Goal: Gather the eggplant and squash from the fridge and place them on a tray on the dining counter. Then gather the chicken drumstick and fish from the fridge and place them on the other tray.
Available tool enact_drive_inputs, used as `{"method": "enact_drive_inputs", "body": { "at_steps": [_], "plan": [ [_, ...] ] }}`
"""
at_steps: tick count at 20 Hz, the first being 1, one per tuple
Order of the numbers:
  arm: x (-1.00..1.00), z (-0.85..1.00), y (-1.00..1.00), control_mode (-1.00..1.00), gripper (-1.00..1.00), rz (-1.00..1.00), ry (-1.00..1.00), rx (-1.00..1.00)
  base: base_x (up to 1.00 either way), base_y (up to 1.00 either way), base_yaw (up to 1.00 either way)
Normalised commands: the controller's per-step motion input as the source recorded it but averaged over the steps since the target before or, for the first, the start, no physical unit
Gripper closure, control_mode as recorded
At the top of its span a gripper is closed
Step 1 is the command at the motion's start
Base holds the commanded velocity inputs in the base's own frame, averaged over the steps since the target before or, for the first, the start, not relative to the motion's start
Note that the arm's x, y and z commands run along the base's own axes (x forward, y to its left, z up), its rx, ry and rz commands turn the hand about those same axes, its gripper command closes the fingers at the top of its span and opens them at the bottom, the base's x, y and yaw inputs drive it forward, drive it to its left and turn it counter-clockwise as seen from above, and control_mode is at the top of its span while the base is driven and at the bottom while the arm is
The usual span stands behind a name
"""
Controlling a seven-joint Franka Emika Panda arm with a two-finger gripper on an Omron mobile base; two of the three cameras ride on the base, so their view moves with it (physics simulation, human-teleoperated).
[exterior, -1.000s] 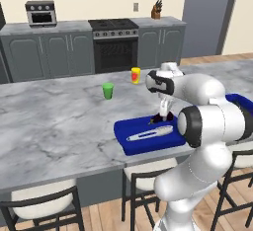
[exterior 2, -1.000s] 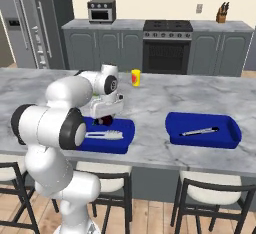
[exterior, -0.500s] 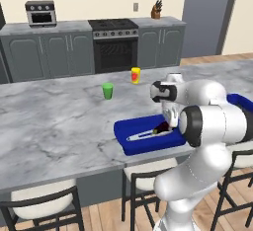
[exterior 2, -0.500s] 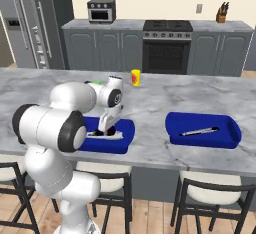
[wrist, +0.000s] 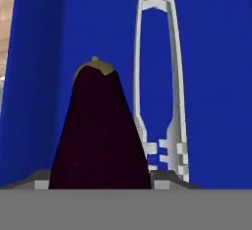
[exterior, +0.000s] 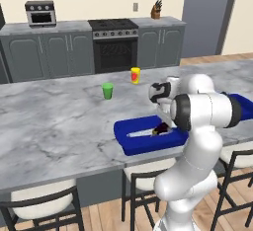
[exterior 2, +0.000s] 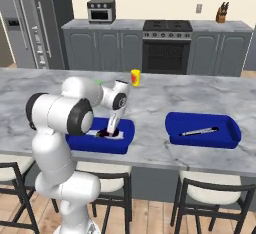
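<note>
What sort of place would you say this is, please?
A simulated home kitchen, it seems: a stove set in grey cabinets, a toaster oven on the back counter, and a marble dining counter with stools along it.

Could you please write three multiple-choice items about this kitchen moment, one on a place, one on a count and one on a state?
1. Where is the eggplant?
A. on the stove
B. low in the blue tray near the arm
C. beside the green cup

2. How many blue trays stand on the dining counter?
A. one
B. two
C. three

3. How does the gripper stand?
A. high above the counter
B. lowered into the tray, with the eggplant between its jaws
C. closed on the yellow cup

Key: 1 B, the eggplant appears dark against the floor of the blue tray, next to a pair of metal tongs. 2 B, a second tray sits further along the dining counter. 3 B, the gripper reaches down into the tray; whether it touches the floor cannot be told.
</note>
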Motion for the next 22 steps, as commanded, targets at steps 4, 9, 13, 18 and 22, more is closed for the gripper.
{"method": "enact_drive_inputs", "body": {
  "at_steps": [4,9,13,18,22],
  "plan": [
    [0.61,-0.47,0.06,-1.00,1.00,0.06,0.08,0.05,0.00,0.00,0.00],
    [-0.39,-0.28,0.12,-1.00,1.00,0.06,0.03,0.05,0.00,0.00,0.00],
    [-0.89,0.08,0.18,-1.00,1.00,0.02,0.00,0.01,0.00,0.00,0.00],
    [-0.44,0.11,0.62,-1.00,1.00,0.00,0.00,0.00,0.00,0.00,0.00],
    [-0.03,-0.26,0.72,-1.00,1.00,-0.04,0.00,0.00,0.00,0.00,0.00]
  ]
}}
